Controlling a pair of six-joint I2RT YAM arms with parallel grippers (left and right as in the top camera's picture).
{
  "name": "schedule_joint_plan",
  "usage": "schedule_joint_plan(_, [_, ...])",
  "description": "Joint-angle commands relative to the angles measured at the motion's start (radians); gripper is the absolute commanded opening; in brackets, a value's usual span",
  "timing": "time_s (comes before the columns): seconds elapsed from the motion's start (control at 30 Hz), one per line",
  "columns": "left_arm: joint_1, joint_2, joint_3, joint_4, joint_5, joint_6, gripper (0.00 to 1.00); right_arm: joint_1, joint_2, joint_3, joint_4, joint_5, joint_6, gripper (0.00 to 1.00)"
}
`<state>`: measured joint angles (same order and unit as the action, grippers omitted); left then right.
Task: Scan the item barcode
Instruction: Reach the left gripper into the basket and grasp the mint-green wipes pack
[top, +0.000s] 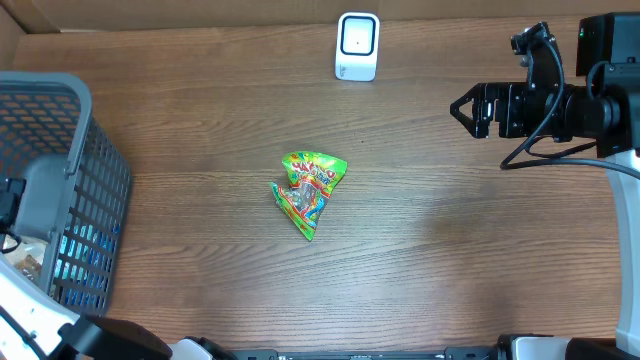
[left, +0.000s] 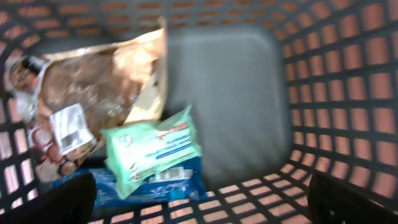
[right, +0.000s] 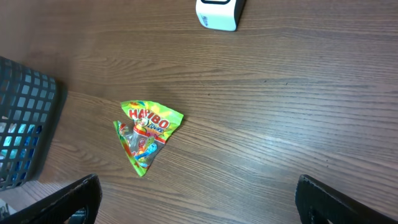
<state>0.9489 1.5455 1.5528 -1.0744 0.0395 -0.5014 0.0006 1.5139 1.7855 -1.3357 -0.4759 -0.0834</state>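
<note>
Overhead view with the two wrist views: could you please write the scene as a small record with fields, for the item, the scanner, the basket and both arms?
item: green candy bag, lying on the table, nothing touching it
scanner: white scanner, standing at the table's far edge, apart from the bag
basket: grey basket at the left; holds a brown bag, a green pack and a blue pack
left arm: left arm over the basket, jaws open, empty
right arm: right arm right of the bag, jaws open, empty

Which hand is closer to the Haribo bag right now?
Right. The right hand hovers to the right of the Haribo bag; the left hand is farther off, over the basket.
</note>
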Motion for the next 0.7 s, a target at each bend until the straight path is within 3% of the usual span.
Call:
schedule_joint_plan(0.0, [-0.005,0.087,0.006,-0.01,-0.073,-0.084,1.0,0.0,-0.008,0.0,-0.003,-0.016,-0.011,1.0])
schedule_joint_plan(0.4, [0.005,0.441,0.006,-0.071,0.018,-0.148,1.0,0.0,-0.008,0.0,-0.029,-0.016,-0.011,1.0])
schedule_joint_plan(0.67, [0.004,0.512,0.001,-0.084,0.0,-0.153,1.0,0.0,-0.008,0.0,-0.029,-0.024,-0.011,1.0])
